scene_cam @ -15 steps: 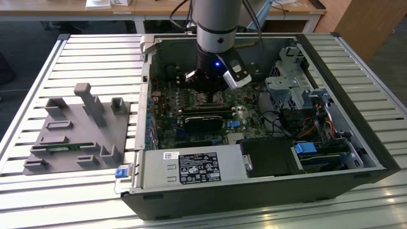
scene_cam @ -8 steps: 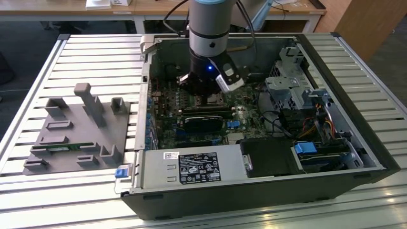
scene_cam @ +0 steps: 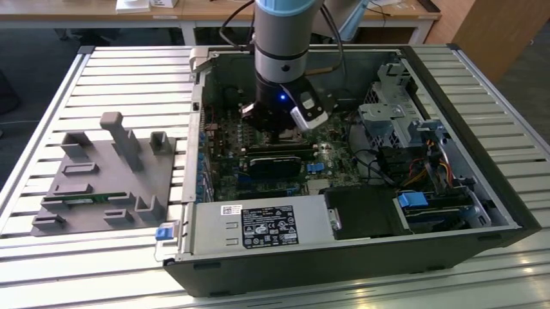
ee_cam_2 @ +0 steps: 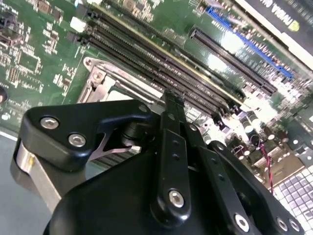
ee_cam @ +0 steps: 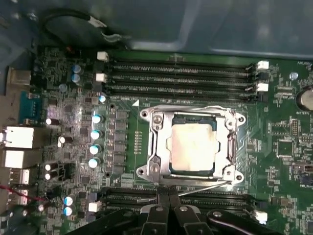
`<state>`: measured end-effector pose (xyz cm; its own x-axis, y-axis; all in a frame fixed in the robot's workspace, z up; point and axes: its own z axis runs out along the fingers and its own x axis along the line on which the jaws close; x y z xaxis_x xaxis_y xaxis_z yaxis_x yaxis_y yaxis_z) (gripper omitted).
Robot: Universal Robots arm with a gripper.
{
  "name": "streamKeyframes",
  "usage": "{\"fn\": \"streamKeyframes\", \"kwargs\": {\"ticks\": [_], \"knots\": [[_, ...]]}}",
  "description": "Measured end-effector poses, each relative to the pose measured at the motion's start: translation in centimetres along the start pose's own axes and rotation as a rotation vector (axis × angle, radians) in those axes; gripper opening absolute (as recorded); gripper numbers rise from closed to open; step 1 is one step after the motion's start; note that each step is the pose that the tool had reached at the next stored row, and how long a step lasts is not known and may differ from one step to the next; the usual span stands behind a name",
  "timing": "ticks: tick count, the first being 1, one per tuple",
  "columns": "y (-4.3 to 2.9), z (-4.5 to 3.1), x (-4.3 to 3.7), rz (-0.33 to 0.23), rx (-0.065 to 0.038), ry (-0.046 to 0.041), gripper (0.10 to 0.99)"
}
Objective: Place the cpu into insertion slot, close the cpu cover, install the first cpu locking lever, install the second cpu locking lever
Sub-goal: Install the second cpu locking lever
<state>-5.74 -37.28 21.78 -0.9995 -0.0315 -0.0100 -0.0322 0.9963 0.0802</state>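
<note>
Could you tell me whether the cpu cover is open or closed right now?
Closed: in the first wrist view the cpu cover lies flat, framing the cpu.

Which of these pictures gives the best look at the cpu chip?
The first wrist view: the cpu lies face-on in its socket, framed by the cpu cover. In the exterior view the arm blocks it; in the second wrist view the gripper hides most of that socket.

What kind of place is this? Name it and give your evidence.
Probably a robotics lab or test bench: an open computer case on a slatted metal table, a grey parts fixture beside it, wooden desks behind.
</note>
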Motion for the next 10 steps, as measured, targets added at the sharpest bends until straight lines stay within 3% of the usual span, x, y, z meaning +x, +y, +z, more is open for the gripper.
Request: {"fn": "streamKeyframes", "kwargs": {"ticks": [2, 5, 10], "knots": [[-0.2, -0.01, 0.09, 0.0, -0.023, -0.0011, 0.106], [-0.5, -0.02, 0.21, 0.0, -0.037, -0.0026, 0.106], [-0.79, 0.47, 0.41, 0.0, -0.042, -0.0038, 0.106]]}}
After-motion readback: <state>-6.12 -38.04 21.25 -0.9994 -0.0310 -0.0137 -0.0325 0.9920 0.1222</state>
